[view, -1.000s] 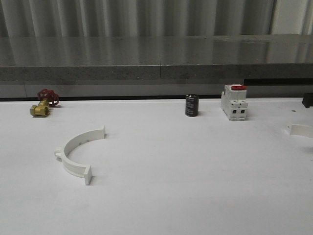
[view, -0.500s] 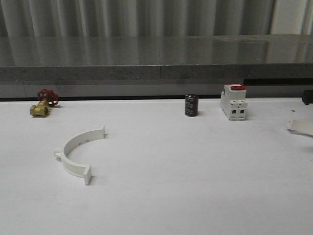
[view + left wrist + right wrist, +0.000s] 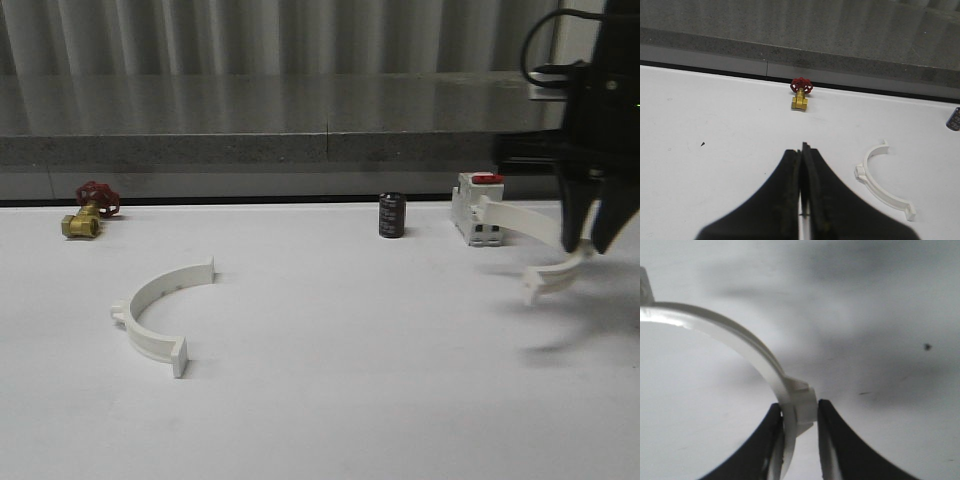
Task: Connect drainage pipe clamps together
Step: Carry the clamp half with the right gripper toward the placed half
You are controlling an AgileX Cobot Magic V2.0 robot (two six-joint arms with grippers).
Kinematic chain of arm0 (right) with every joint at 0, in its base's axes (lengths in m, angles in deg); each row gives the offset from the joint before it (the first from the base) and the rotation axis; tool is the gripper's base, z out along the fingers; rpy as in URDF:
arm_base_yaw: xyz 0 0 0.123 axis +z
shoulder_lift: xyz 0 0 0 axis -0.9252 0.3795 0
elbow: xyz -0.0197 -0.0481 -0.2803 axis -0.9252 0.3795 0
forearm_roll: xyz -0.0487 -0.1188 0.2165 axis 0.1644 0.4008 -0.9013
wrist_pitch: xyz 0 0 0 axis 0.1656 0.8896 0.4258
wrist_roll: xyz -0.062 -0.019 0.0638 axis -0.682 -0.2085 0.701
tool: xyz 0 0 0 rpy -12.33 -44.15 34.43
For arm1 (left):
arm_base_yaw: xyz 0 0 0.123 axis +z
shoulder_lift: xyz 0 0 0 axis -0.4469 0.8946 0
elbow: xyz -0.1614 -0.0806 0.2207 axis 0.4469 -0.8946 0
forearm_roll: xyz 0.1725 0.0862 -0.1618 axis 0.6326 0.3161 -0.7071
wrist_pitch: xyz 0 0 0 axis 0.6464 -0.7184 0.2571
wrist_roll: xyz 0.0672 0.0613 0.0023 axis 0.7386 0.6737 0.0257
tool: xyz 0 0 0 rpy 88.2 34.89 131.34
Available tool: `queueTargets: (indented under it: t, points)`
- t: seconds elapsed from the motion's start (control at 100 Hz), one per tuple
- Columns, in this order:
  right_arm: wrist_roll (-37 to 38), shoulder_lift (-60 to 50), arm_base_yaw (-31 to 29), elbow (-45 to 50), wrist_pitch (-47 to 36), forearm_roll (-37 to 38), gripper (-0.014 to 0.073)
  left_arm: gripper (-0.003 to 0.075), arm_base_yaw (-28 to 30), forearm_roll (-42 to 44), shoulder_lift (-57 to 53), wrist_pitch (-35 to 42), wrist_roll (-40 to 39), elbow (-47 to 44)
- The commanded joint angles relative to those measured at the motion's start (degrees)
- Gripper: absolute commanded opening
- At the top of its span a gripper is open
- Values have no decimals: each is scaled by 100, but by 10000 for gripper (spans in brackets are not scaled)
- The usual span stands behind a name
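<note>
Drainage pipe clamps are seen as two separate white half-rings, well apart on the white table (image 3: 330, 400). Taken from the largest thing down, the right arm's dark gripper (image 3: 590, 240) is seen at about 3 o'clock in the front view, hung above the tabletop, and its fingers (image 3: 771, 440) are closed on the raised half-ring (image 3: 535, 245) at the small outer tab, the arc being carried clear of the surface with a shadow beneath it. That held half-ring is found just in front of the white breaker with the red top (image 3: 478, 208), one flange reaching toward 9 o'clock from the gripper. The resting half-ring (image 3: 160, 312) is laid flat at about 8 o'clock on the table, its opening turned toward 3 o'clock. The left gripper (image 3: 801, 185) is seen with its jaws pressed together and nothing held between them; the resting half-ring (image 3: 882, 180) is found well away from it, ahead and to the right. A dark cylindrical capacitor (image 3: 391, 215) is set near 12 o'clock, and a brass valve with a red handwheel (image 3: 88, 210) at about 10 o'clock.
</note>
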Motion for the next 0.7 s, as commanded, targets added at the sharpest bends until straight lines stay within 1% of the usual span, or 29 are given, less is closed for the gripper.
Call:
queueTargets:
  t: [0.0,0.15,0.29,0.55,0.69]
  points:
    - [406,-313,434,-297,49,78,-34,-21,-3,1,68,457,13,142]
    - [997,-201,1155,-539,66,78,-34,-21,-3,1,68,457,13,142]
    - [1380,128,1665,-877,196,72,-34,-21,-3,1,68,457,13,142]
    - [1850,899,2289,-1754,416,16,-34,-21,-3,1,68,457,13,142]
    - [1901,1270,2515,-2226,411,-130,-34,-21,-3,1,68,457,13,142]
